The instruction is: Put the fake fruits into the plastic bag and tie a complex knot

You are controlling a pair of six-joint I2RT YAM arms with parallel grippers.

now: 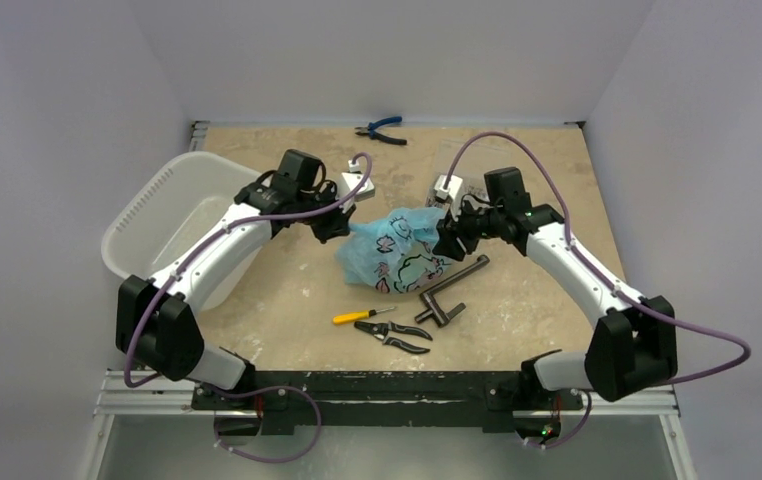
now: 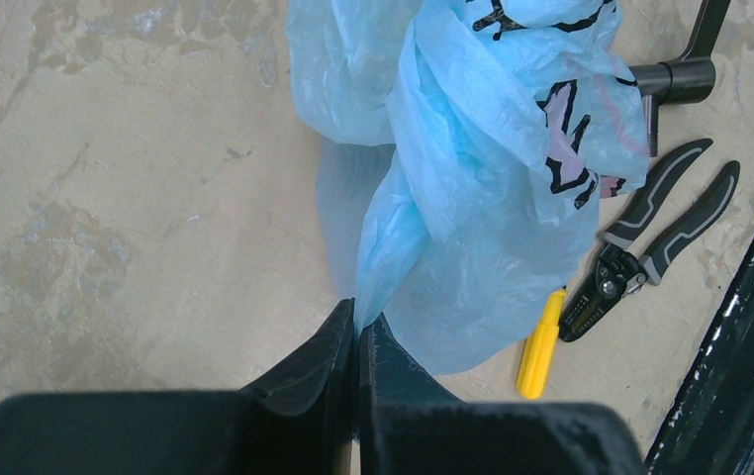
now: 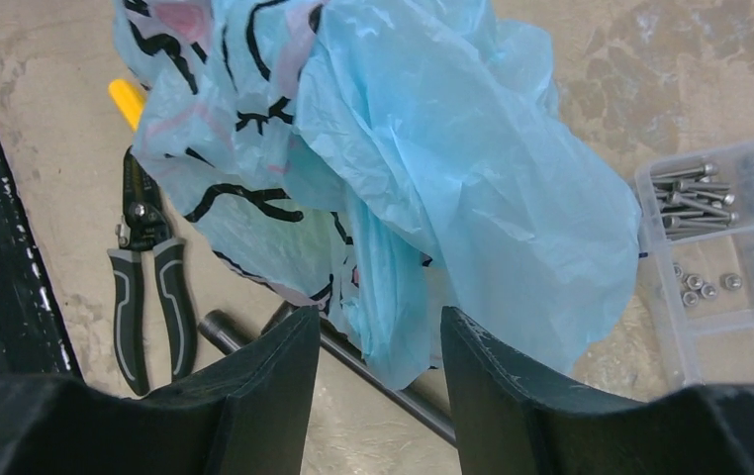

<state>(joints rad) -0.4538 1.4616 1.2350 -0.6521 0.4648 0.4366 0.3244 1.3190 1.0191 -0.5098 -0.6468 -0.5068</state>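
The thin, crinkly light-blue plastic bag (image 1: 394, 250) with dark and pink print sits mid-worktop (image 1: 287, 290). At its 9 o'clock the left tool (image 2: 357, 332) is pressed together on a twisted tail of film. At 3 o'clock the right tool (image 3: 380, 341) stands spread, with loose film hanging unclamped between its jaws. No fruits show; probably they are inside. For a sound knot, the right tool should close on a gathered bunch rather than one layer. The left tail should be kept taut, and the film clear of the black-handled pliers (image 1: 394, 335) at 6 o'clock.
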